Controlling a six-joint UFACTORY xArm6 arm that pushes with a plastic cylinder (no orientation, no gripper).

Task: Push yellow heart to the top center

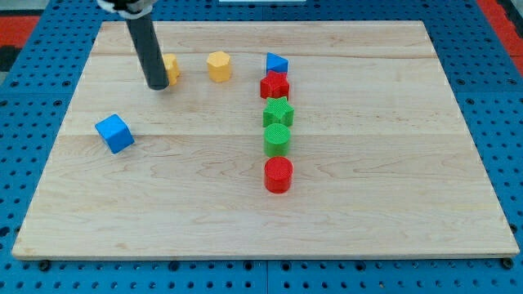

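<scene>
My tip rests on the board at the upper left. A yellow block sits right against the rod's right side and is partly hidden by it, so I cannot make out its shape. A second yellow block, roughly hexagonal, lies a little further right, apart from the first. Both are near the view's top, left of centre.
A blue cube lies at the left, below my tip. A column near the centre runs downward: blue triangle, red star, green star, green cylinder, red cylinder. The wooden board sits on a blue pegboard.
</scene>
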